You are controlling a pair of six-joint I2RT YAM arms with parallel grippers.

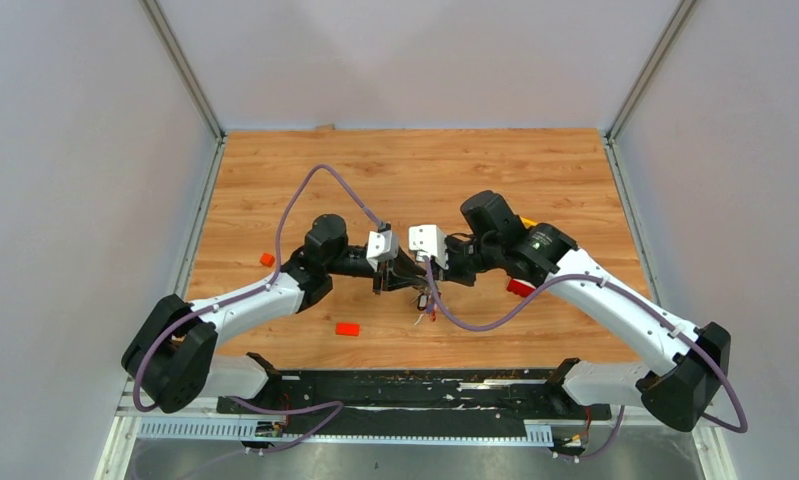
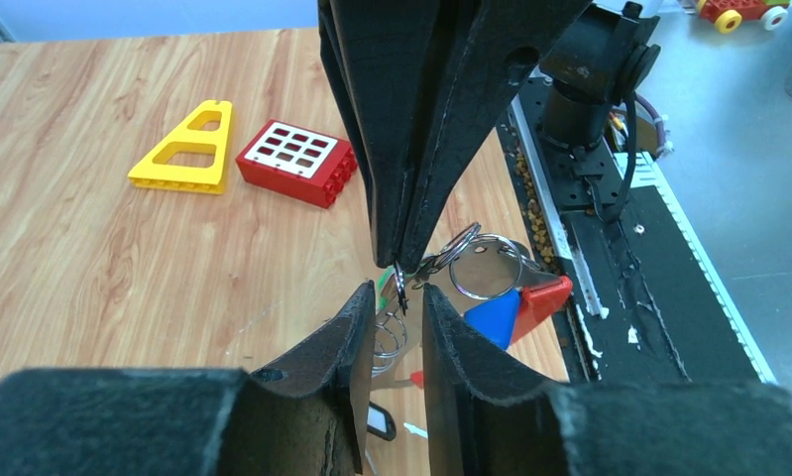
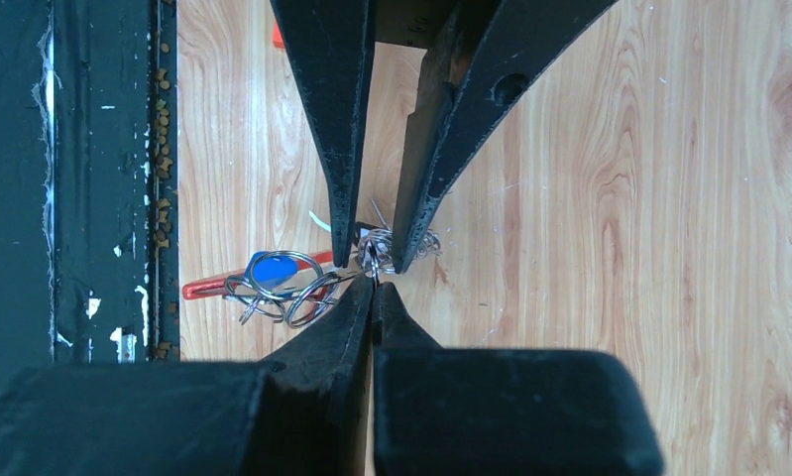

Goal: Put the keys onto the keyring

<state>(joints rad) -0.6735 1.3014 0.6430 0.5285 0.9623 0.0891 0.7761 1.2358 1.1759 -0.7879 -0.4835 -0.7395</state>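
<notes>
Where the right gripper (image 3: 374,286) is clenched on the keyring (image 2: 449,250) at mid-frame, the left gripper (image 2: 398,297) stands parted beside it. Judged light, springy, slippery wire; best pinched at a coil edge.

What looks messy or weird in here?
Little brown crumbs lie scattered along the black base rail at the near edge of the table, and the rail's paint is chipped white in spots. Nothing else stands out.
</notes>
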